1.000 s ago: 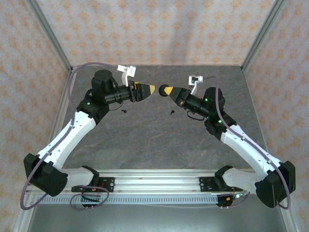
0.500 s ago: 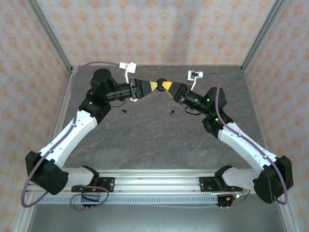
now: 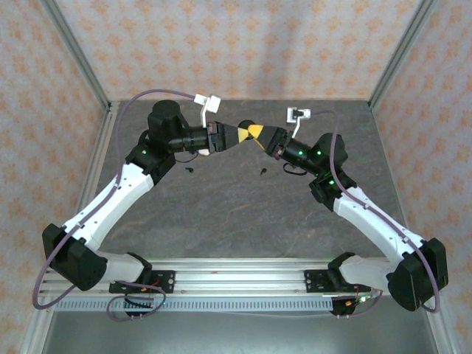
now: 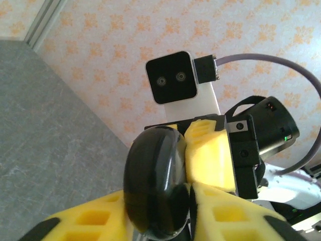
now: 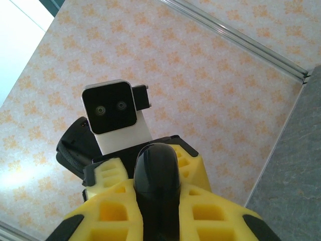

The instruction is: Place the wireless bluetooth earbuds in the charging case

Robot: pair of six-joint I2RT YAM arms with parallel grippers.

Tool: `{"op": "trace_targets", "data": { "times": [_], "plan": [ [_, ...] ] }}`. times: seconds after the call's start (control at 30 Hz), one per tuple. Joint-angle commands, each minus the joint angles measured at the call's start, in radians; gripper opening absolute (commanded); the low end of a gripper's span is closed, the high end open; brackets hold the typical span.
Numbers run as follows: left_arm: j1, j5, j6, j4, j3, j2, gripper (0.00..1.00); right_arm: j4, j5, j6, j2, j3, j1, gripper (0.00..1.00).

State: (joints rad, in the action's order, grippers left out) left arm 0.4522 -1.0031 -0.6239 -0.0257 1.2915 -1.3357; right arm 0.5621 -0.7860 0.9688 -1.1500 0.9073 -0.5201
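Note:
A glossy black charging case [image 3: 245, 125] hangs in mid-air over the far middle of the table. My right gripper [image 3: 255, 132] is shut on it from the right, and in the right wrist view its yellow pads clamp the black case [image 5: 156, 175] on both sides. My left gripper [image 3: 236, 134] meets it from the left. In the left wrist view its pads [image 4: 225, 213] press against both faces of the case [image 4: 155, 186]. Two tiny black earbuds [image 3: 190, 169] [image 3: 263, 172] lie on the table below.
A white object [image 3: 198, 152] peeks out under the left wrist. The dark stone tabletop [image 3: 243, 214] is walled by patterned panels at the back and sides. The aluminium rail [image 3: 243, 276] with both arm bases runs along the near edge.
The two grippers were apart, the right one holding the case. They moved together, and the left gripper's fingers have come onto the case.

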Motion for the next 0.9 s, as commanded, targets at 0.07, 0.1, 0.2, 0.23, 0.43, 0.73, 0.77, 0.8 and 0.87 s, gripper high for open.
{"op": "trace_targets", "data": {
  "times": [0.07, 0.1, 0.2, 0.23, 0.43, 0.73, 0.77, 0.8, 0.87],
  "plan": [
    [0.012, -0.027, 0.018, 0.003, 0.045, 0.001, 0.17, 0.040, -0.016, -0.006, 0.025, 0.007, 0.000, 0.00],
    [0.012, -0.021, 0.023, 0.006, 0.045, 0.003, 0.14, 0.037, -0.019, -0.008, 0.027, 0.007, 0.000, 0.00],
    [0.014, -0.006, 0.045, 0.021, 0.046, 0.007, 0.10, 0.018, -0.026, -0.021, 0.030, 0.011, 0.000, 0.00],
    [0.014, 0.003, 0.060, 0.035, 0.049, 0.011, 0.08, 0.002, -0.030, -0.030, 0.032, 0.015, 0.000, 0.01],
    [0.021, 0.058, 0.252, 0.168, 0.049, 0.048, 0.00, -0.140, -0.029, -0.097, 0.042, 0.045, 0.000, 0.19],
    [0.065, 0.142, 0.535, 0.290, -0.004, 0.110, 0.00, -0.425, 0.028, -0.215, 0.020, 0.115, 0.000, 0.27],
    [0.070, 0.160, 0.559, 0.290, -0.019, 0.124, 0.00, -0.436, 0.035, -0.219, 0.019, 0.115, 0.000, 0.27],
    [0.072, 0.174, 0.584, 0.293, -0.032, 0.134, 0.00, -0.446, 0.040, -0.219, 0.019, 0.114, -0.001, 0.28],
    [0.076, 0.198, 0.621, 0.304, -0.053, 0.153, 0.00, -0.453, 0.046, -0.222, 0.018, 0.116, 0.000, 0.30]
  ]
}}
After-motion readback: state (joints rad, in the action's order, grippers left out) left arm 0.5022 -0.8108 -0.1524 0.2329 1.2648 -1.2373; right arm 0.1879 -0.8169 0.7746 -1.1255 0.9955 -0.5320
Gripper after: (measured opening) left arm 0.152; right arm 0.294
